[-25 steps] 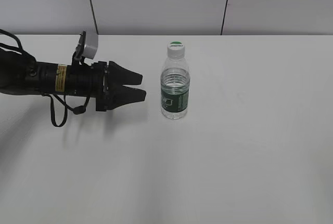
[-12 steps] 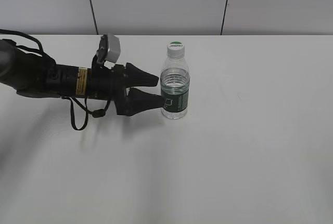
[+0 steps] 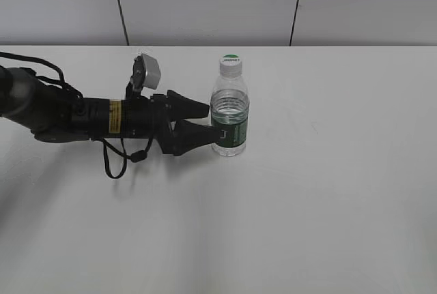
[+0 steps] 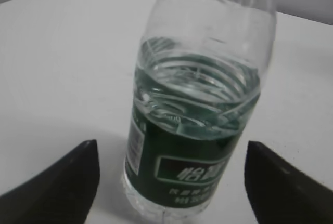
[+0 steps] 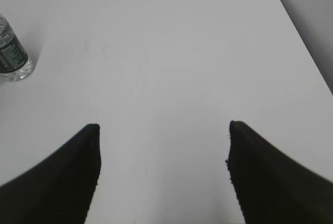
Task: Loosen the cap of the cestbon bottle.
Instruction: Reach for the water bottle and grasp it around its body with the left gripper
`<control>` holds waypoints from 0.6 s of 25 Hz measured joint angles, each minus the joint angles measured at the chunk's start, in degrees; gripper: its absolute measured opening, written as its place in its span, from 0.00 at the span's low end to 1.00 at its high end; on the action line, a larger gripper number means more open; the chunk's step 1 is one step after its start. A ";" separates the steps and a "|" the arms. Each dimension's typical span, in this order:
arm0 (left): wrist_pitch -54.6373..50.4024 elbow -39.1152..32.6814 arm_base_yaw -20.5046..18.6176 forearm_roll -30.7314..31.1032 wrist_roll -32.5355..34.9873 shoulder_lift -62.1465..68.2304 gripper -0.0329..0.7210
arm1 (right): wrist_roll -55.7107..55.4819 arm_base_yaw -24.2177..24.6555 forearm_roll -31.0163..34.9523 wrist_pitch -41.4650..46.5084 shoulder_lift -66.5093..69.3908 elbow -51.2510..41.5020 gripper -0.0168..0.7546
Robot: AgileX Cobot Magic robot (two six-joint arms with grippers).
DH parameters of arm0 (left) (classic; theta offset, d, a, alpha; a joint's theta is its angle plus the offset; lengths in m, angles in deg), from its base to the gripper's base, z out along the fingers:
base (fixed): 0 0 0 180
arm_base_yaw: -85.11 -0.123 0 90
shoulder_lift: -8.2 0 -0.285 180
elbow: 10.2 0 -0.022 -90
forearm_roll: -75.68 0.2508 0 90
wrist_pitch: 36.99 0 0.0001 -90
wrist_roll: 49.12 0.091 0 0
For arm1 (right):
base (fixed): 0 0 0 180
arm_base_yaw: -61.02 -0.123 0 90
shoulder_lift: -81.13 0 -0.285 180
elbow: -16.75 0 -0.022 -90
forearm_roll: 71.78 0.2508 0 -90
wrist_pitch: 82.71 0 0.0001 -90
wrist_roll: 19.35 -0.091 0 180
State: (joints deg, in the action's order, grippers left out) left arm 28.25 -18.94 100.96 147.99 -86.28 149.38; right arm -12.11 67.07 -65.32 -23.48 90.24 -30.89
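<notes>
Clear bottle (image 3: 230,113), green label, white cap (image 3: 231,63) at 12 o'clock; left claw (image 3: 206,121) spread around it.

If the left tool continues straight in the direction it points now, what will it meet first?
The cestbon bottle. The left tool is open and points right at the bottle's green label band, which sits centred between its fingertips in the left wrist view. Whether the tips already touch it is unclear.
</notes>
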 joint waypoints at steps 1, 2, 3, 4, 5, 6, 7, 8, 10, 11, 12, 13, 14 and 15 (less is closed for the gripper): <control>0.56 0.19 0.06 -0.47 0.00 0.73 0.94 | 0.00 0.00 0.00 0.00 0.00 0.00 0.77; 0.80 0.50 0.21 -1.21 0.00 1.45 0.94 | 0.00 0.00 0.00 0.00 0.00 0.00 0.77; 1.05 0.91 0.31 -1.65 0.00 2.00 0.94 | 0.00 0.00 0.00 -0.05 0.00 0.00 0.77; 1.10 1.29 0.66 -1.81 0.00 2.49 0.94 | 0.00 0.00 0.00 -0.05 0.00 0.00 0.77; 1.46 1.91 1.10 -2.05 0.00 2.85 0.94 | 0.00 0.00 0.00 -0.05 0.00 0.00 0.77; 1.51 2.57 1.68 -2.16 0.00 3.25 0.94 | 0.00 0.00 0.00 -0.05 0.00 0.00 0.77; 1.73 3.20 2.21 -2.36 0.00 3.81 0.94 | 0.00 0.00 0.00 -0.05 0.00 0.00 0.77; 1.79 3.96 2.92 -2.55 0.00 4.25 0.94 | 0.00 0.00 0.00 -0.05 0.00 0.00 0.77; 1.47 5.33 4.29 -2.99 0.11 5.27 0.94 | 0.00 0.00 0.00 -0.05 0.00 0.00 0.77; 1.12 5.78 4.87 -3.31 0.10 5.60 0.94 | 0.00 0.00 0.00 -0.05 0.00 0.00 0.77; 0.75 6.16 5.40 -3.60 0.16 5.83 0.94 | 0.00 0.00 0.00 -0.05 0.00 0.00 0.77; 0.34 6.39 5.81 -3.79 0.16 5.95 0.94 | 0.00 0.00 0.00 -0.05 0.00 0.00 0.77; -0.10 6.52 6.04 -3.87 0.20 5.95 0.94 | 0.00 0.00 0.00 -0.05 0.00 0.00 0.77; -0.30 6.64 6.19 -4.00 0.20 5.95 0.94 | 0.00 0.00 0.00 -0.05 0.00 0.00 0.77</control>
State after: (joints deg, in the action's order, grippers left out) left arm 27.96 -12.29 107.16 143.99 -86.08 155.33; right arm -12.11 67.07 -65.32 -23.53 90.24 -30.89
